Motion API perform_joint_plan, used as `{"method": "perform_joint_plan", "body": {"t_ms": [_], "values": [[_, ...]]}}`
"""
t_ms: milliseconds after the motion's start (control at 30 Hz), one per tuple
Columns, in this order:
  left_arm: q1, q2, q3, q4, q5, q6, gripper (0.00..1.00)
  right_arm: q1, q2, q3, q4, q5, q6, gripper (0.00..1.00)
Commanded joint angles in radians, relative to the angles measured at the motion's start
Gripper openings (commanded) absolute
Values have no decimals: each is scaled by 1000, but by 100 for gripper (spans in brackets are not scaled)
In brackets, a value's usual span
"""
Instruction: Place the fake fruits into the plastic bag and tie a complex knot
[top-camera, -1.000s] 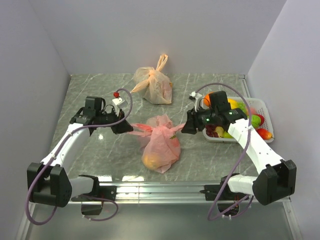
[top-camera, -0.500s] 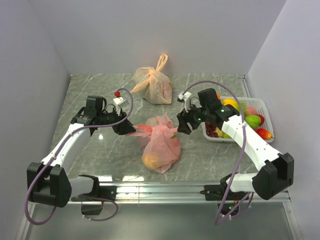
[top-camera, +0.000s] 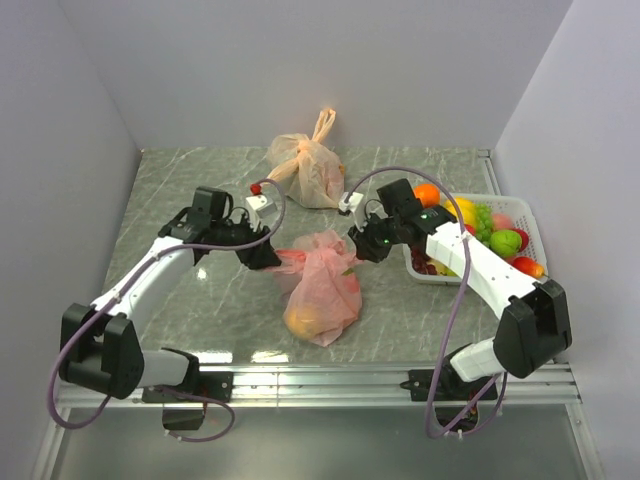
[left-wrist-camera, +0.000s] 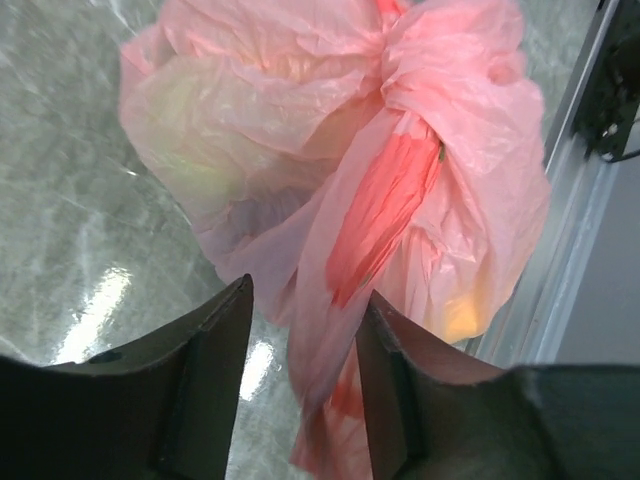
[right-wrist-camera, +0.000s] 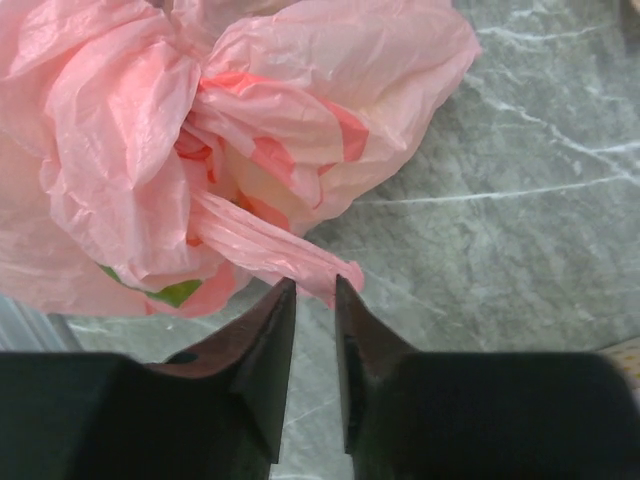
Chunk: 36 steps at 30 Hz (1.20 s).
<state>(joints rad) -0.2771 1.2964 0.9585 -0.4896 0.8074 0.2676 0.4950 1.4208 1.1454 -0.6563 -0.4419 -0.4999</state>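
Surrounding walls (top-camera: 300, 60): plain, pale.
Table (top-camera: 180, 180): grey, marbled, glossy.
Plastic bag (top-camera: 322, 285): pink, laid mid-table.
Left end effector (left-wrist-camera: 305, 295): released, jaws parted around a bag strip.
Right end effector (right-wrist-camera: 315, 285): nearly closed at handle tip; grip cannot be told.

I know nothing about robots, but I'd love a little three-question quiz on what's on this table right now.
1. True or false: the pink-red bag lies between the left gripper and the right gripper.
2. The loose fruits sit in: A) a white basket, B) a cardboard box, C) a metal bowl.
3. How many bags are on the table?
Key: 1 true. 2 A. 3 two: the pink-red bag and the pale orange bag.
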Motion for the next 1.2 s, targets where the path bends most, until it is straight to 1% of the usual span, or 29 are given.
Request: {"method": "perform_joint_plan", "body": {"t_ms": [0, 33, 67, 100, 133, 167, 200, 233, 267, 333, 467, 533, 567, 600, 633, 700, 767, 933, 1000, 1067, 1100, 1133, 1167], "values": [[-42, 46, 49, -38, -71, 31, 50, 14, -2, 14, 52, 32, -31, 25], [-48, 55, 51, -40, -86, 30, 46, 19, -11, -1, 53, 34, -37, 20], [-48, 61, 48, -35, -96, 18, 45, 23, -17, -12, 70, 48, -42, 16], [-48, 61, 43, -27, -102, 16, 45, 24, -25, -22, 78, 54, -45, 13], [-48, 58, 40, -20, -118, 15, 40, 25, -34, -39, 83, 55, -48, 10], [-47, 49, 33, -12, -123, -2, 39, 24, -37, -44, 83, 57, -52, 12], [-48, 43, 28, -9, -125, -2, 40, 25, -42, -49, 86, 60, -49, 18], [-48, 38, 26, -1, -123, -2, 43, 25, -51, -61, 87, 61, -51, 37], [-48, 26, 19, 2, -123, -7, 44, 25, -59, -65, 87, 60, -66, 47], [-48, 18, 14, -1, -122, -11, 47, 24, -85, -85, 93, 54, -77, 59], [-47, 7, 11, 9, -109, -19, 49, 25, -94, -93, 136, 60, -92, 59], [-48, 4, 8, 14, -108, -21, 51, 25, -83, -90, 156, 55, -91, 60], [-48, 7, 13, 6, -105, -15, 52, 25, -82, -92, 179, 55, -101, 66], [-48, 9, 14, 3, -102, -10, 52, 25, -77, -96, 194, 52, -107, 69], [-48, 14, 17, 3, -105, -4, 53, 27, -74, -102, 208, 45, -114, 75], [-48, 18, 20, 0, -105, -2, 55, 34, -60, -99, 216, 40, -158, 76], [-48, 29, 34, -7, -103, 5, 57, 45, -57, -101, 228, 43, -205, 84], [-48, 43, 40, -6, -103, 4, 58, 85, -48, -107, 231, 31, -304, 84], [-48, 47, 37, -1, -105, 2, 58, 102, -33, -113, 239, 49, -319, 82], [-48, 53, 36, -3, -114, 1, 58, 109, -22, -110, 245, 49, -328, 73], [-48, 55, 36, -4, -117, 1, 58, 109, -4, -99, 238, 49, -334, 64], [-48, 53, 33, -12, -126, 5, 58, 111, 4, -95, 224, 51, -344, 47], [-48, 55, 31, -17, -134, 8, 57, 111, 10, -95, 221, 57, -351, 38]]}}
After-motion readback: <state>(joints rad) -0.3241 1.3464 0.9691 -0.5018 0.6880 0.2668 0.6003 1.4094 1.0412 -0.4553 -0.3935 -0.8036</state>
